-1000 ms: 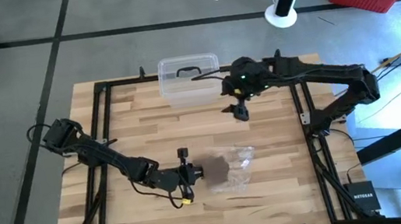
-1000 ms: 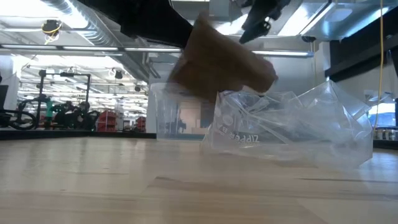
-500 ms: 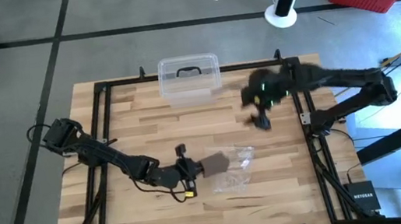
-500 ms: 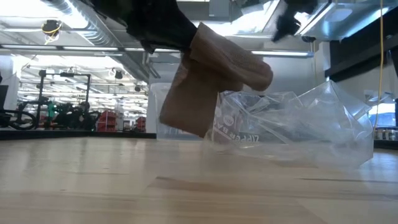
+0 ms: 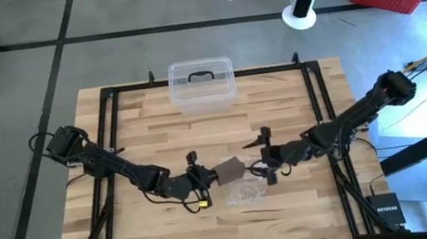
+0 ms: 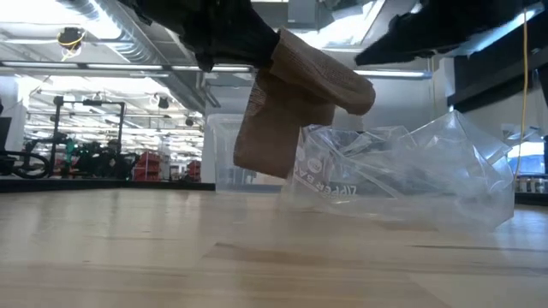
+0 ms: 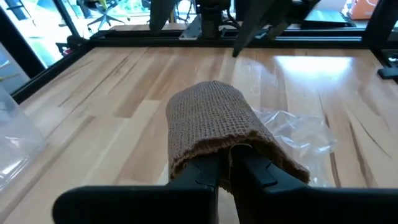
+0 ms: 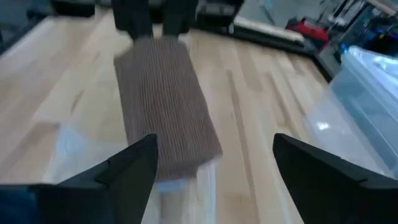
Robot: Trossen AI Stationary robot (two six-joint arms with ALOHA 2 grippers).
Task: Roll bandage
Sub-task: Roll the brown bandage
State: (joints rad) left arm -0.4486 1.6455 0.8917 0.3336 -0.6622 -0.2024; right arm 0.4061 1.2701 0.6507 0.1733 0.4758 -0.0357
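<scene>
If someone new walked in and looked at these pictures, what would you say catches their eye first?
Most striking is the dull brown knitted fabric bandage, pinched in the shut left gripper and hanging above the table near its front middle. Facing it from the right, the right gripper has its fingers spread wide, over the crinkled clear plastic bag on the wood. A clear plastic box with a dark handle sits at the far edge.
</scene>
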